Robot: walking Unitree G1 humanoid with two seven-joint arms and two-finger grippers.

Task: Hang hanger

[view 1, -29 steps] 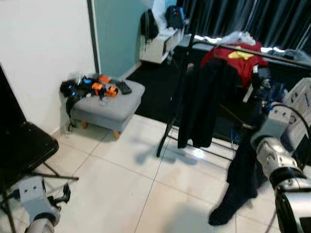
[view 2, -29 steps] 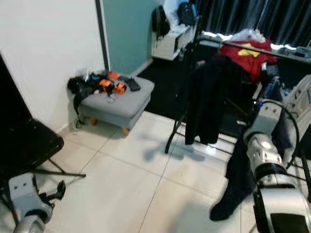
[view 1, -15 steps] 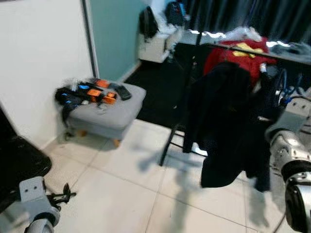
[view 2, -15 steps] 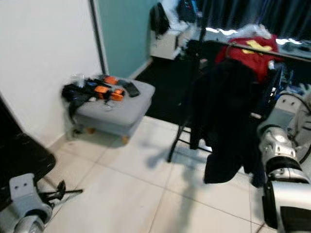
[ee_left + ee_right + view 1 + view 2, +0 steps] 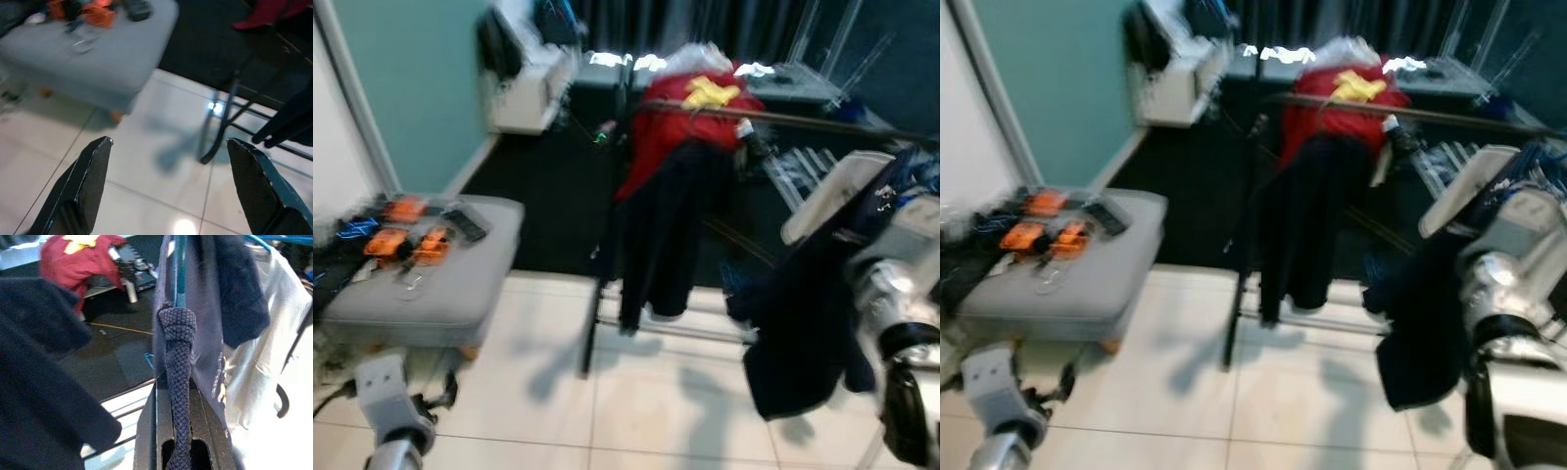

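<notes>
One pincer — the right pincer — grips a hanger bearing dark clothing.

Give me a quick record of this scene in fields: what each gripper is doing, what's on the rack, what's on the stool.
right gripper: shut on a blue hanger carrying a dark garment, held beside the rack
left gripper: open, low over the tiled floor
rack: black garment hanging from the rail, red shirt lying behind it
stool: grey, with orange items and a dark remote on top
hanger status: not yet on the rail
</notes>
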